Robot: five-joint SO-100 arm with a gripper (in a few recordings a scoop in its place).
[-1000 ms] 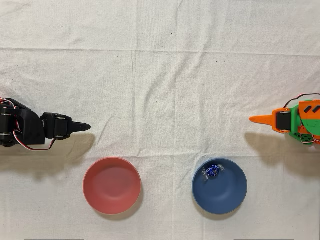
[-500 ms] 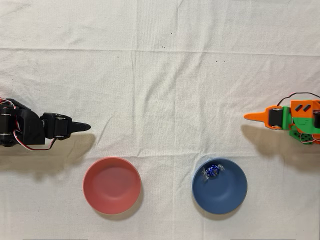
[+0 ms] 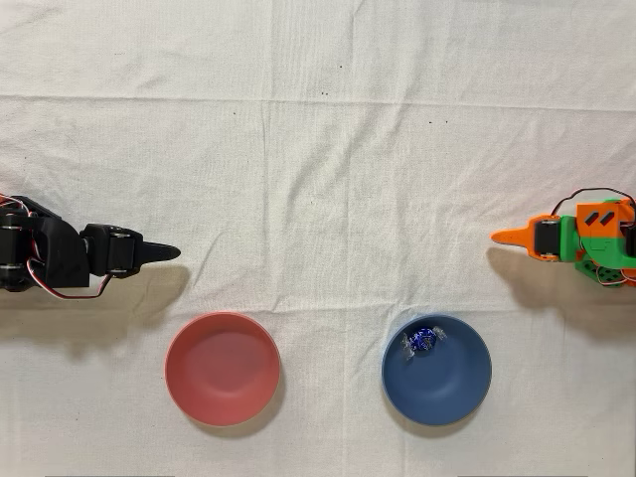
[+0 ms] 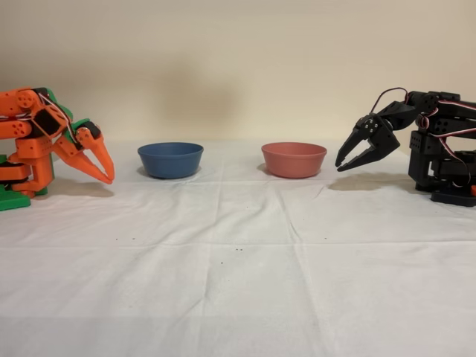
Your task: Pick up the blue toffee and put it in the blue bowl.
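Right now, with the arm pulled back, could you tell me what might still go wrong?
Little seems at stake: the blue toffee already lies inside the blue bowl. It sits near the rim, so a knock to the bowl might tip it out. The gripper hangs low over the cloth beside the bowl, jaws shut; a careless swing could catch either.

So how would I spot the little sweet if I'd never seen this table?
On the white tablecloth two same-sized bowls sit side by side; in the overhead view, go to the blue bowl on the right, not the pink bowl. The blue toffee lies inside near its upper-left rim: tiny, shiny dark-blue foil with clear twisted ends.
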